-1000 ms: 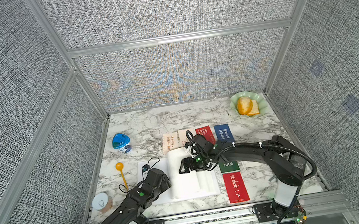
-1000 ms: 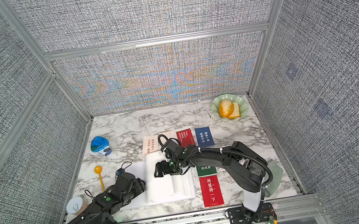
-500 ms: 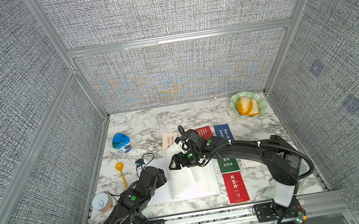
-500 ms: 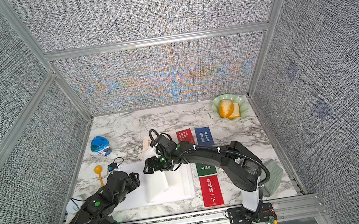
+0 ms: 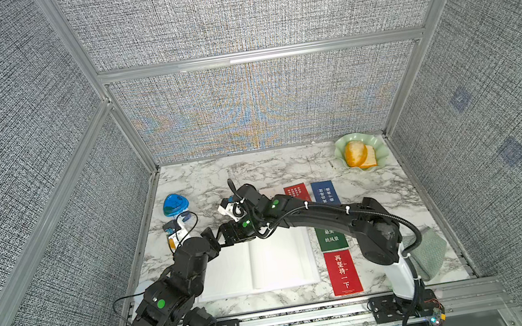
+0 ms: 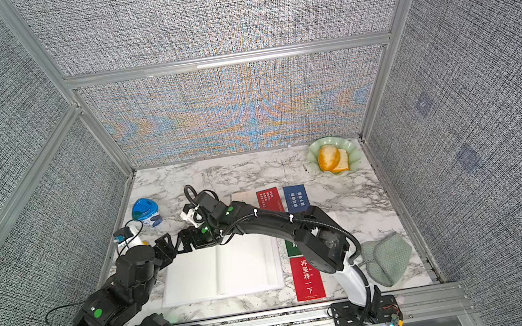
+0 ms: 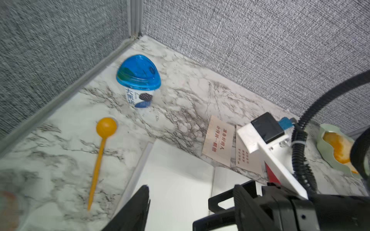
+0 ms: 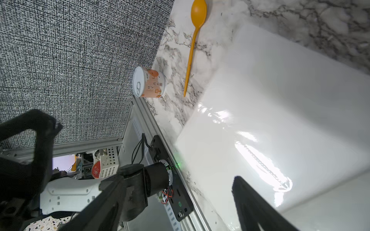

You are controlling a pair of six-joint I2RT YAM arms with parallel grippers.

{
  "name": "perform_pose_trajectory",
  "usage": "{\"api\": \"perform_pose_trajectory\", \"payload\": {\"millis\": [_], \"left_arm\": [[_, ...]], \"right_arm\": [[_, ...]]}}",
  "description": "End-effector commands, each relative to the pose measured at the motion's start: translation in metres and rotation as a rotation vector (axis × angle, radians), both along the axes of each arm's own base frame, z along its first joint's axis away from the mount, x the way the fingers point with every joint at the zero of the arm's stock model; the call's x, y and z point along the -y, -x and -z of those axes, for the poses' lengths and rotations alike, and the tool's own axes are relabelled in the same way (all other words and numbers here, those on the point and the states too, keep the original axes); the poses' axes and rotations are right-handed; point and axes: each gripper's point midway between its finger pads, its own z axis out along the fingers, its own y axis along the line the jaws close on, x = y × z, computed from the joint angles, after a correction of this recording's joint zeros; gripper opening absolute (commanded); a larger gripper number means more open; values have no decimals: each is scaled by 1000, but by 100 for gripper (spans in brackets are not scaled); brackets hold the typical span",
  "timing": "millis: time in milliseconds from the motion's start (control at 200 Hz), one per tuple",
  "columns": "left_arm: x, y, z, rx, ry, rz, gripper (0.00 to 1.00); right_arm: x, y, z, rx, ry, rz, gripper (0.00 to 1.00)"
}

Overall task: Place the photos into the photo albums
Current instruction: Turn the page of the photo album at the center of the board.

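Over the album (image 6: 199, 278) edge, left gripper (image 6: 168, 246) opposite right gripper (image 6: 183, 243), jaws apart.

The red card (image 5: 343, 272) at near right reads "再坚持一下" in white in both top views. The green card (image 5: 332, 239) just beyond it shows "最美" and "的风景". The far-left blue-lidded cup (image 7: 139, 96) bears "大果粒". The near-left can (image 8: 153, 84) reads "桔子西米露". The white print on the blue card (image 5: 325, 192) is too small to read.
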Motion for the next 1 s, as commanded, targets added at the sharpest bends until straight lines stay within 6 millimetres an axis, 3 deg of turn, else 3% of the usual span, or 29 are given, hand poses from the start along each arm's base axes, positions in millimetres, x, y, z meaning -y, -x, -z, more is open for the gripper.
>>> {"api": "perform_pose_trajectory", "payload": {"millis": [0, 85, 180, 320, 450, 590, 790, 996], "left_arm": [[-13, 3, -1, -16, -108, -18, 68], [7, -5, 9, -29, -101, 64, 68], [33, -15, 32, -64, -77, 156, 68], [71, -22, 65, -111, -3, 288, 68], [95, -27, 89, -168, 55, 352, 68], [110, -28, 111, -267, 65, 388, 68], [105, -26, 135, -415, -1, 339, 68], [107, -25, 148, -417, 11, 349, 68]], "right_arm": [[7, 0, -5, 13, 27, -4, 87], [28, -11, 1, 37, 77, 50, 87], [63, -19, 22, 32, 157, 124, 87], [114, -18, 53, 3, 244, 204, 87], [147, -9, 77, -24, 305, 255, 87], [165, -4, 93, -47, 338, 292, 87], [183, -7, 108, -49, 400, 324, 87], [196, -7, 114, -34, 457, 334, 87]]}}
